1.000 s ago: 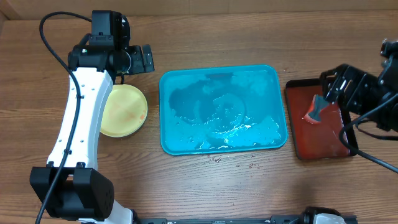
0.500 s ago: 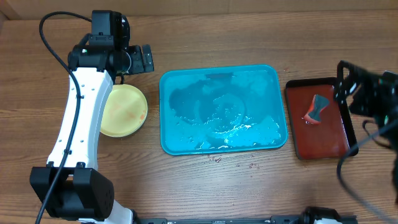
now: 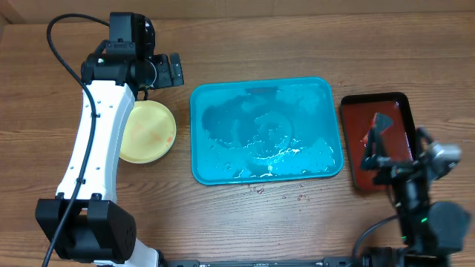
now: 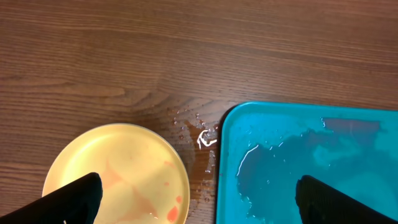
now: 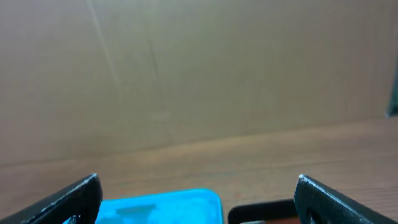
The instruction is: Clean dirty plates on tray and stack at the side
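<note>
yellow plate [image 3: 147,132] lies beside the tray [image 3: 195,141], near the spread left hand [image 3: 172,70].

Narrow gap between plate [image 3: 152,133] and tray [image 3: 195,133]

Two trays stand on the bench [image 3: 297,37]: one teal-blue tray [image 3: 194,133] and one dark red-brown tray [image 3: 356,159]. One pale yellow plate [image 3: 147,132] shows; whether another lies under it cannot be told. One small grey-and-red object [image 3: 378,130] and two arms, the left end effector [image 4: 198,200] and the right end effector [image 5: 199,200], complete the count.
</note>
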You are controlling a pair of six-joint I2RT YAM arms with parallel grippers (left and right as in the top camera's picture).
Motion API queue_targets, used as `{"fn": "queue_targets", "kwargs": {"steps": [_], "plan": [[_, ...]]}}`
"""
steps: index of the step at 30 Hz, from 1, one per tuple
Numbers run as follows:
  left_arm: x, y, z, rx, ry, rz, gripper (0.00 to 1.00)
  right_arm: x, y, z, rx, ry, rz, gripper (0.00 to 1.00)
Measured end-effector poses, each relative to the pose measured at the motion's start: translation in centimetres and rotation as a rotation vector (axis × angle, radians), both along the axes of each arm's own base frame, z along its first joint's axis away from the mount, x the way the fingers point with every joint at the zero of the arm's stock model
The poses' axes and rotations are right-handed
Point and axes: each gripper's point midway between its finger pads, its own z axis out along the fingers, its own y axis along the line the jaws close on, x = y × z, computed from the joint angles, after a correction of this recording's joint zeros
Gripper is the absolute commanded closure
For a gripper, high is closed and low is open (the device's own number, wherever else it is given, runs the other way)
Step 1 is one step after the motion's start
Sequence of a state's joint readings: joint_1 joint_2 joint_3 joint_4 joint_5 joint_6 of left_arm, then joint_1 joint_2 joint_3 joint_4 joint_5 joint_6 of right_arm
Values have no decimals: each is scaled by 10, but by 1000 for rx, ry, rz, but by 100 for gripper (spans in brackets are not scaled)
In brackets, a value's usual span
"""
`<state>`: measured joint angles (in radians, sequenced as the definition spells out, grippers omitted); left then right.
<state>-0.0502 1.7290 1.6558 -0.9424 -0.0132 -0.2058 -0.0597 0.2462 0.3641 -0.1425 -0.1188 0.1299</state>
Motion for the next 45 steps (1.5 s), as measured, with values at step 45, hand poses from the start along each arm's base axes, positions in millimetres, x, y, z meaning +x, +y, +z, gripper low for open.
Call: {"fn": "queue_targets", "kwargs": {"steps": [45], "plan": [[-2,1,-1,6,10,4,0,0,11,-100,2,51,41,0]]}}
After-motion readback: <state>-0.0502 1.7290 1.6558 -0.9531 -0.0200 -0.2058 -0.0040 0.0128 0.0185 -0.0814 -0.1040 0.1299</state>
